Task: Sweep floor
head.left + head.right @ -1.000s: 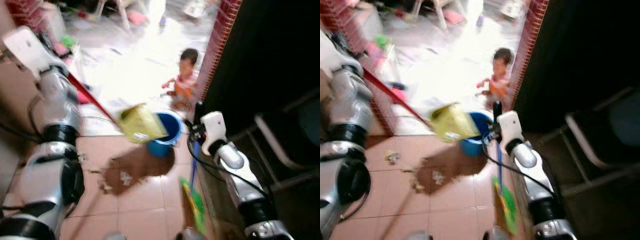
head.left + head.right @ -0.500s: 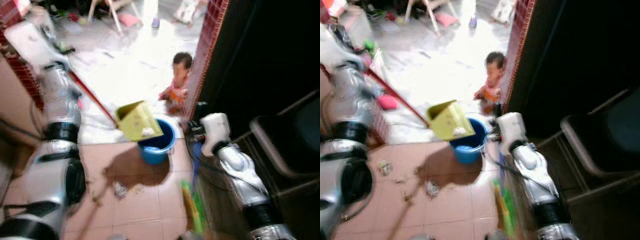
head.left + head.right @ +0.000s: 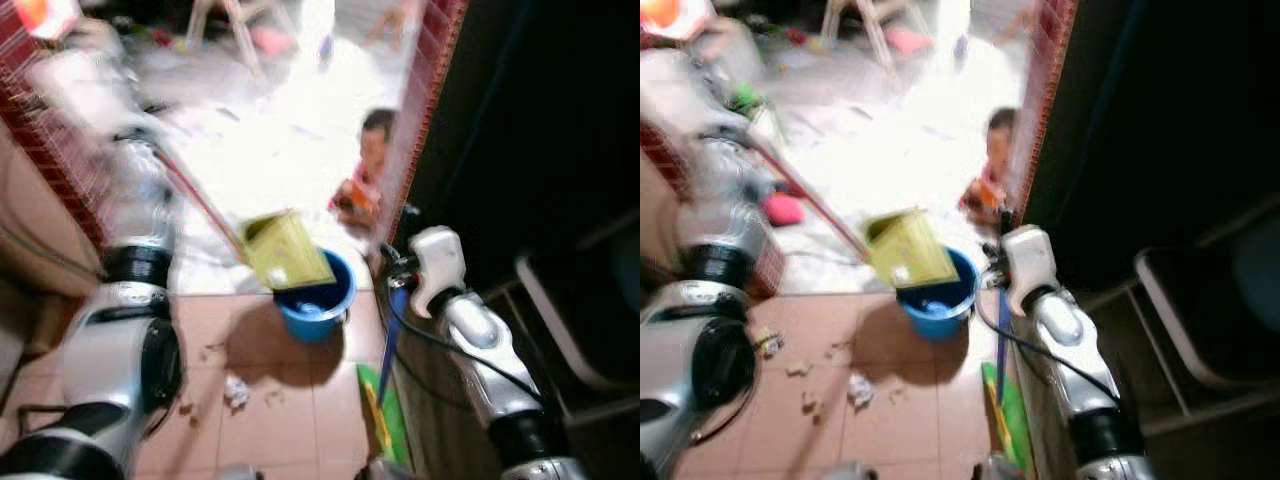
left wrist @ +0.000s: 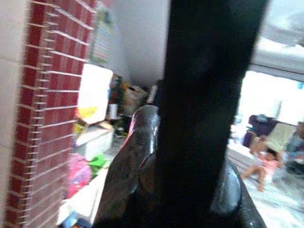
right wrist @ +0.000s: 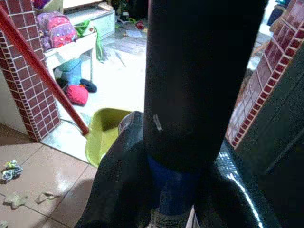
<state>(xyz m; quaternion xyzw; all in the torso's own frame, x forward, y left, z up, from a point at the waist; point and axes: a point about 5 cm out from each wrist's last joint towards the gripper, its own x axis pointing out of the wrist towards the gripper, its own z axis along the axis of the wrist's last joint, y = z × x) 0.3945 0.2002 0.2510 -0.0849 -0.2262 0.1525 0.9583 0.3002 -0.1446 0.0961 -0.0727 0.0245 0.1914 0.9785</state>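
A yellow-green dustpan (image 3: 285,250) on a long red handle (image 3: 198,198) hangs tilted over a blue bucket (image 3: 318,300). My left gripper (image 3: 135,125) is raised at the far left, blurred, shut on the top of that handle. My right gripper (image 3: 400,268) is shut on the blue handle (image 5: 171,192) of a broom. Its green brush (image 3: 384,420) rests on the tiles by the wall. In the right wrist view the dustpan (image 5: 105,134) and red handle (image 5: 38,71) lie beyond the fingers. Paper scraps (image 3: 236,390) lie on the terracotta tiles in front of the bucket.
A small child (image 3: 365,165) sits on the bright floor just past the bucket, beside a red brick pillar (image 3: 428,90). A dark chair (image 3: 585,320) stands at the right. Bags and clutter (image 5: 57,33) line the left wall; a brick post (image 3: 45,150) rises behind my left arm.
The whole view has shifted as the camera moved. The dustpan stays tilted over the bucket. The right gripper keeps its hold on the broom.
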